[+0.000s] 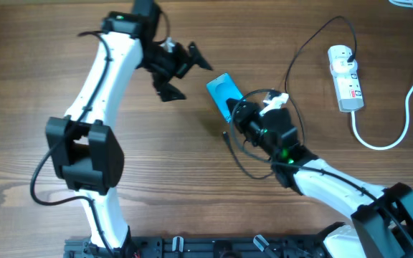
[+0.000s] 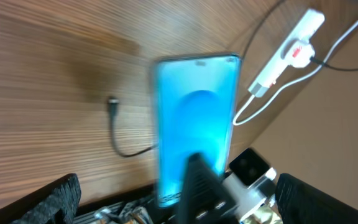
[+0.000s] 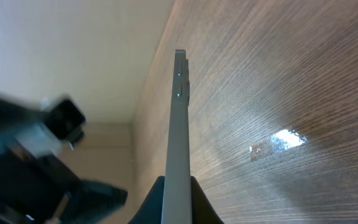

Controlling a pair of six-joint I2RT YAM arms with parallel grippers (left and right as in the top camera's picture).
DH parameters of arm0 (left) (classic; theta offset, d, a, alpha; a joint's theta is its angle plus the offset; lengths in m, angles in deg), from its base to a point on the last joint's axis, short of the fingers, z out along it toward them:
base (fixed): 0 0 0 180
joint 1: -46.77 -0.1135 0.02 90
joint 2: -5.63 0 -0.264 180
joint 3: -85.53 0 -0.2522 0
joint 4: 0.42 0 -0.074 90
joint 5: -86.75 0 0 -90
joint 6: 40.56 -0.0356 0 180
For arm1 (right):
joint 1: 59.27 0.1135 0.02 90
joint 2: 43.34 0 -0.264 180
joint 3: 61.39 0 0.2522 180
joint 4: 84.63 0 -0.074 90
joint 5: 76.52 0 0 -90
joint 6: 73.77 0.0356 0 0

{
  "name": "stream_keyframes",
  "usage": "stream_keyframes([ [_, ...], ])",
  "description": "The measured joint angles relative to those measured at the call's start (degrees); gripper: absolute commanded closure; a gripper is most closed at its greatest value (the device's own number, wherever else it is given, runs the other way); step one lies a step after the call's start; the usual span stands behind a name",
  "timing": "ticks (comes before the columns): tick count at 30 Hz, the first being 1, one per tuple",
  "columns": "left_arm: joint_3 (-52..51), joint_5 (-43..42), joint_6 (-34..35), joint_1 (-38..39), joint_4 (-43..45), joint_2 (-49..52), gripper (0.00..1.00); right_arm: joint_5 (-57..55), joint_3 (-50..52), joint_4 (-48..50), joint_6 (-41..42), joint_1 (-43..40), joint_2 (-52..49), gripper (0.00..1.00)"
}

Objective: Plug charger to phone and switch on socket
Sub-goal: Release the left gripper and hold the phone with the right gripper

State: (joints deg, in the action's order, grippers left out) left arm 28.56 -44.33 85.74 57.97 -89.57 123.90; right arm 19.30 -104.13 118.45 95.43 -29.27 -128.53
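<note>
One phone (image 1: 223, 89), frame centre, clamped in right tool (image 1: 235, 112). Left tool (image 1: 192, 77) spread, empty. One charger (image 2: 112, 106). One socket (image 1: 345, 79) upper right.

In the left wrist view the phone (image 2: 194, 118) is smeared by blur, and its 6 o'clock end is hidden behind a finger of the right gripper (image 1: 235, 109). The charger (image 2: 115, 130) slips out of sight behind the phone's 9 o'clock edge. The right wrist view shows the phone edge-on, screen unseen. The switch on the socket (image 1: 345, 77) is too small to read.
</note>
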Motion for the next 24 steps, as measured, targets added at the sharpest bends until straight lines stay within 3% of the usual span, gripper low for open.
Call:
stream_keyframes([
  [5, 0.0, 5.25, -5.88, -5.38, -6.27, -3.37, 0.0, 12.39, 0.0, 0.0, 7.63, -5.97, 0.0, 0.96],
  [10, 0.04, 14.12, -7.61, -9.01, -9.31, -9.79, 0.0, 25.42, 0.0, 0.33, 14.56, -5.97, 0.0, 0.96],
  [14, 0.09, 18.78, -9.07, -9.07, -10.1, -14.86, 0.0, 33.81, 0.02, 6.6, 22.12, -5.88, -0.02, 0.96],
  [18, 0.11, 20.06, -9.31, -9.07, -11.21, -18.05, 0.0, 38.64, 0.02, 8.31, 33.03, -5.88, -0.02, 0.96],
  [24, 0.09, 18.38, -9.46, -8.44, -12.57, -18.53, 0.01, 38.58, 0.02, 8.55, 37.99, -5.88, -0.02, 0.96],
])
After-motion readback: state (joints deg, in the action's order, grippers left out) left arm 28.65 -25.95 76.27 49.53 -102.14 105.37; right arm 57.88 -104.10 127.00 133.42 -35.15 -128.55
